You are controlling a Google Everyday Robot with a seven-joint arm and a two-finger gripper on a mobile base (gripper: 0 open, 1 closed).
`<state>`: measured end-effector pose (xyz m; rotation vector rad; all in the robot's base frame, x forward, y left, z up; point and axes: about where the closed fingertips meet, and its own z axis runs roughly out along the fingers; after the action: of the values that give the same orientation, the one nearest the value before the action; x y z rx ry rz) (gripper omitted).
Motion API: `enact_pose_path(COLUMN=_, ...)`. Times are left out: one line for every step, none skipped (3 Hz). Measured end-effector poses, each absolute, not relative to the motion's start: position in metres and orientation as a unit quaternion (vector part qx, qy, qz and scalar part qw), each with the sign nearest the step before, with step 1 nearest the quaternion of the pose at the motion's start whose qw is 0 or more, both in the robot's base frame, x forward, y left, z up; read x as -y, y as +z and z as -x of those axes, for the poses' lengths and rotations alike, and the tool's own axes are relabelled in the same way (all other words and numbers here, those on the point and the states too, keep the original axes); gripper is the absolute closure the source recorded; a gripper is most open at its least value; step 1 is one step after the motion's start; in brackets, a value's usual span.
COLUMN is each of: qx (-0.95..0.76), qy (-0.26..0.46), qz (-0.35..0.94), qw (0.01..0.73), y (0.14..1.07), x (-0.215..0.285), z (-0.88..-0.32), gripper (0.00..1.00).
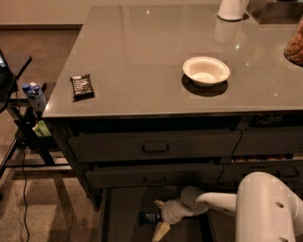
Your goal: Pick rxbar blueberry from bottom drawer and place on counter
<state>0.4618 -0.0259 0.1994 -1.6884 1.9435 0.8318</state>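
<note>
Nearest, low under the table's (142,52) front edge, the robot's white arm (222,202) reaches in from the right toward the left. At its end the gripper (157,220) hangs inside the bottom drawer (120,212), which stands pulled out beneath the table's front. Its jaws are spread apart, clasping nothing: one pale tip points up and left, the other down and left.

The small black snack bar (148,218) lies flat on the drawer floor, just left of the gap between the two tips. Whether either tip touches the wrapper cannot be told.

Above the open drawer, two shut drawers (154,145) with dark handles sit one over the other, directly under the table's front edge.

On the table, a black wrapped bar (82,86) lies at the front left corner. A white bowl (206,71) sits right of the table's middle. At the table's far edge stands a white vessel (231,8). A jar of brown pieces (296,45) is at the right edge.
</note>
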Motion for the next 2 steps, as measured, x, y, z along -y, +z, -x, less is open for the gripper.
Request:
enact_pose_path(qx=-0.701, qy=0.300, qz=0.609, qw=0.216, y=0.199, x=0.026, z=-0.461, gripper=0.00)
enact_pose_path(qx=-0.700, qy=0.292, qz=0.612, qw=0.224, y=0.186, x=0.019, z=-0.466, gripper=0.00)
